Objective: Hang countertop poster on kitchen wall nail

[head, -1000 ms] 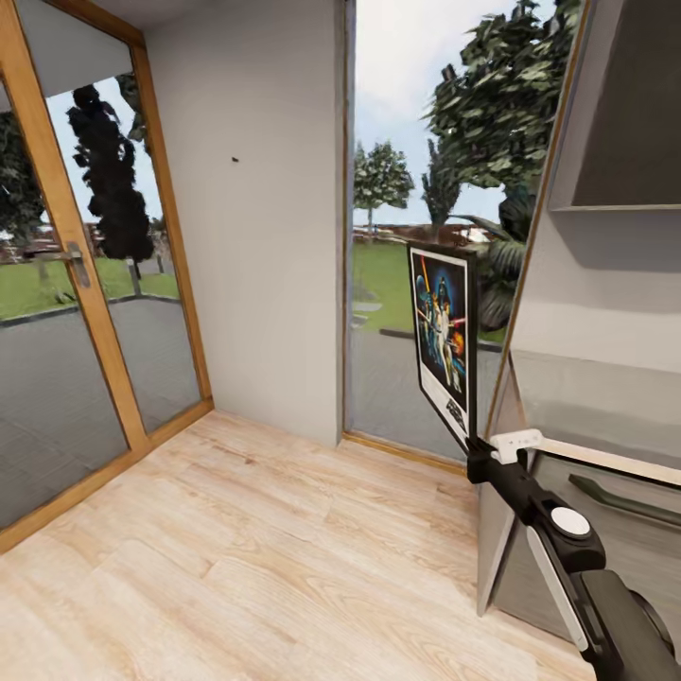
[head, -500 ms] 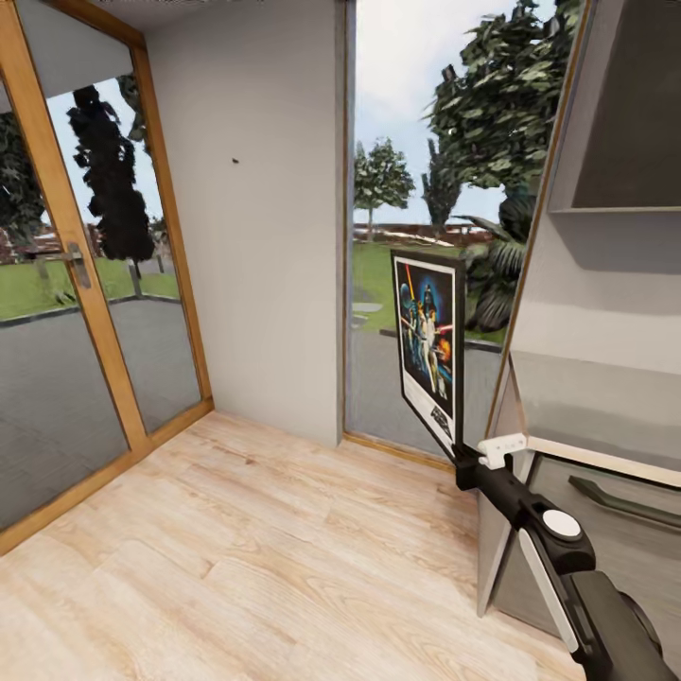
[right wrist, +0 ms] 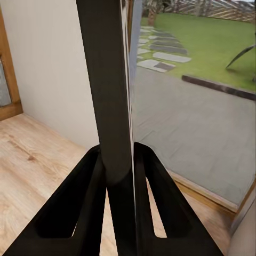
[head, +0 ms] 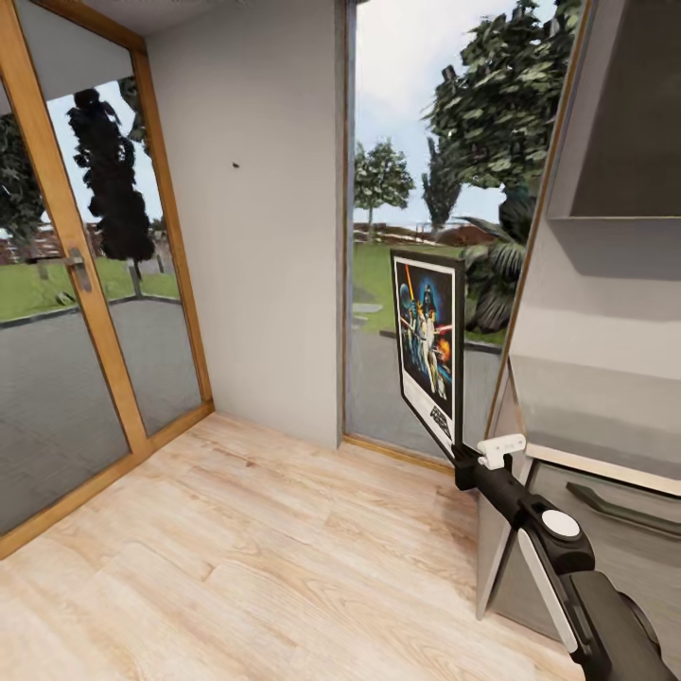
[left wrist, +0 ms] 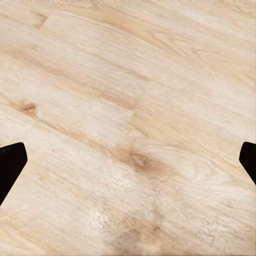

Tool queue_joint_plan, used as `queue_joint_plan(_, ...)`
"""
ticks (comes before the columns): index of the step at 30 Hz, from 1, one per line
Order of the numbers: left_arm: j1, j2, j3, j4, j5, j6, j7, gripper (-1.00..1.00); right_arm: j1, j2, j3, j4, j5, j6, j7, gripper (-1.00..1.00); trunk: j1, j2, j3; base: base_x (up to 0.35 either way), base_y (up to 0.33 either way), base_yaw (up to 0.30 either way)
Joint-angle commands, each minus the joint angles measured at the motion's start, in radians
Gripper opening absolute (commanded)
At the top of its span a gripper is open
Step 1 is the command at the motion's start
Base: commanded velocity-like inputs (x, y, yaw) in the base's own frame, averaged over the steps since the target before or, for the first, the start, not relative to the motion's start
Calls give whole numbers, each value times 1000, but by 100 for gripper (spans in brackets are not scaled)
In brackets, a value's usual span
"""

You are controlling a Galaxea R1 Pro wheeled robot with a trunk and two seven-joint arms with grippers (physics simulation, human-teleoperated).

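The tall black-framed Star Wars poster (head: 428,348) stands upright above the right gripper (right wrist: 120,178), whose black fingers (right wrist: 80,205) clamp its lower corner (seen edge-on from the wrist). Up and well off to the gripper's left, a tiny dark nail (head: 235,165) dots the smooth light-grey wall (head: 255,284). The left gripper's (left wrist: 128,157) tips spread wide over pale grained wooden floor (left wrist: 133,106).

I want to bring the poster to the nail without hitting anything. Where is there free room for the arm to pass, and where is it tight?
Free: the wood floor between the glass door, the grey wall and the window. The wall around the nail is bare.
Tight: the right tool, holding the poster, is beside the cabinet.
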State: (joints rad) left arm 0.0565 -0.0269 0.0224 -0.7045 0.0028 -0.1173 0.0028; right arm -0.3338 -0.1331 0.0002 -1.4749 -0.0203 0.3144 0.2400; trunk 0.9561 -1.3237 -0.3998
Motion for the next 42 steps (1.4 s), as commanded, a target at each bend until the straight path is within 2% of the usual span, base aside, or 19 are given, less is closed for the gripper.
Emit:
queue_joint_plan(1, 0, -1, 2, -1, 0, -2, 0, 100, -1, 0, 0, -1, -4, 6, 5, -100, -4, 7, 1, 0, 0, 0)
queue_joint_plan(12, 0, -1, 2, -1, 0, -1, 0, 100, -1, 0, -2, 1, -4, 8, 7, -100, -46, 84, 20, 0, 0, 0)
queue_joint_plan(15, 0, -1, 2, -2, 0, -1, 0, 100, -2, -3, -3, 33, -3, 8, 8, -100, -58, 105, 24, 0, 0, 0)
queue_joint_plan(28, 0, -1, 2, -3, 0, -1, 0, 100, -16, -4, -2, 64, -3, 8, 26, -100, -107, 196, 44, 0, 0, 0)
queue_joint_plan(31, 0, -1, 2, -3, 0, -1, 0, 100, -55, -6, -5, 122, -2, 8, 103, -100, -119, 217, 48, 0, 0, 0)
queue_joint_plan(32, 0, -1, 2, -3, 0, -1, 0, 100, -78, -8, -7, 163, -2, 8, 154, -100, -123, 224, 50, 0, 0, 0)
queue_joint_plan(35, 0, -1, 2, -4, 0, -1, 0, 100, -110, -11, -9, 212, -2, 8, 226, -100, -134, 245, 54, 0, 0, 0)
queue_joint_plan(36, 0, -1, 2, -3, 0, -1, 0, 100, -126, -13, -10, 231, -1, 8, 269, -100, -138, 252, 56, 0, 0, 0)
queue_joint_plan(40, 0, -1, 2, -3, 0, -1, 0, 100, -163, -27, -12, 260, -1, 9, 425, -100, -153, 280, 62, 0, 0, 0)
queue_joint_plan(42, 0, -1, 2, -3, 0, -1, 0, 100, -178, -29, -12, 273, 0, 10, 472, -100, -161, 294, 65, 0, 0, 0)
